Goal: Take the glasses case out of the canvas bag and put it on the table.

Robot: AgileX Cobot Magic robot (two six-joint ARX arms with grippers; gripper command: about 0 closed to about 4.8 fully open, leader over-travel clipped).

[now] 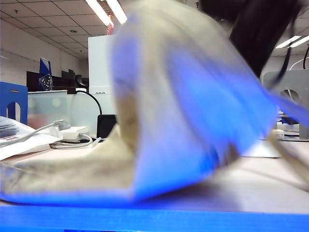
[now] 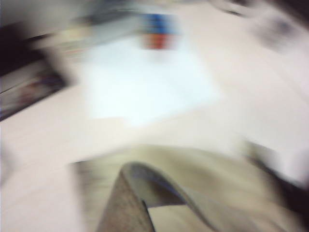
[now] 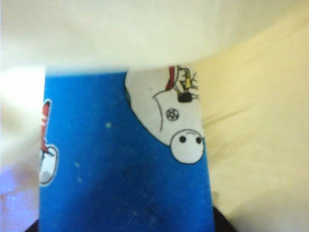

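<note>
On the bench (image 1: 270, 188), the canvas bag (image 1: 193, 116) stood raised and blurred. Inside the bag, the glasses case (image 3: 125, 159) filled the right wrist view; the right end effector was partly open. The left end effector, unseen near the bag, was fully closed.

An office ceiling of square tiles (image 1: 48, 19) carries long bright light strips (image 1: 107, 10). A tall white cabinet (image 1: 100, 67) stands at the back beside dark monitors (image 1: 63, 77) (blurred), with a blue panel (image 1: 13, 101) at the left edge and white cables (image 1: 72, 141) coiled nearby.
</note>
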